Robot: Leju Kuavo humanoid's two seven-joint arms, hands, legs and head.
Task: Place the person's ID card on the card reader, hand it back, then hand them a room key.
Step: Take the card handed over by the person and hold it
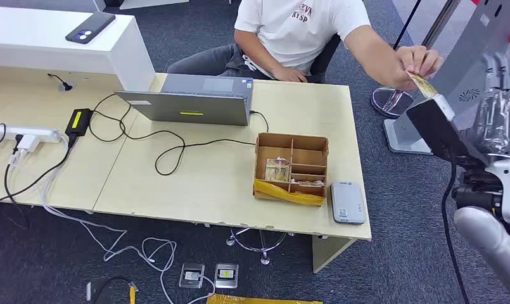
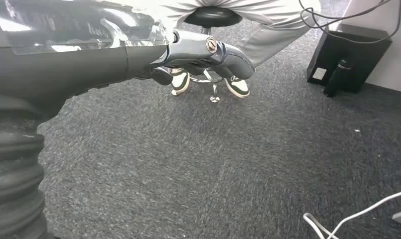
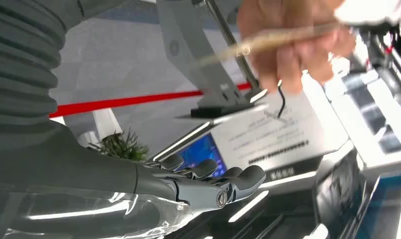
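A seated person's hand (image 1: pixel 418 61) holds out a yellowish ID card (image 1: pixel 423 85) past the table's far right corner. In the right wrist view the ID card (image 3: pixel 268 42) is pinched in the person's fingers, and my right hand (image 3: pixel 208 181) lies apart from it with fingers stretched out, holding nothing. My right arm (image 1: pixel 496 126) is raised at the right edge, just beside the card. The grey card reader (image 1: pixel 348 202) lies at the table's front right corner. A cardboard box (image 1: pixel 291 144) beside it holds room key cards (image 1: pixel 277 170). My left hand (image 2: pixel 203 57) hangs over carpet, holding nothing.
An open laptop (image 1: pixel 189 100) with a black cable stands mid-table. A power strip (image 1: pixel 21 134) and adapter (image 1: pixel 80 120) lie at the left. A phone (image 1: pixel 90 27) rests on the white counter. A grey kiosk stand (image 1: pixel 467 57) rises behind my right arm.
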